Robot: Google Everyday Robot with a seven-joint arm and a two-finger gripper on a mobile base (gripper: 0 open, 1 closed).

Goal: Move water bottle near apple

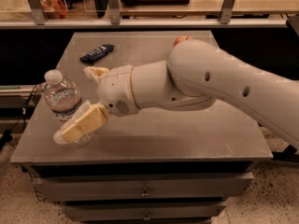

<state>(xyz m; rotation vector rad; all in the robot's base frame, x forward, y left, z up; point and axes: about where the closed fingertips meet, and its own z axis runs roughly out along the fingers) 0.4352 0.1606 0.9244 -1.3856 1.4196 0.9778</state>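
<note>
The water bottle (60, 98) stands upright near the left edge of the grey table (187, 139), clear with a white cap. My gripper (73, 103) is open and reaches in from the right. One cream finger (95, 72) lies behind the bottle, and the other finger (81, 125) crosses in front of its base. The bottle sits between them. The apple (181, 39) shows only as a red-orange sliver at the far right of the table, mostly hidden behind my white arm (210, 83).
A dark blue flat wrapper bar (97, 52) lies at the table's back left. Drawers (145, 190) run below the tabletop. A shelf with metal posts (154, 20) stands behind the table. A cable (25, 104) hangs off the left side.
</note>
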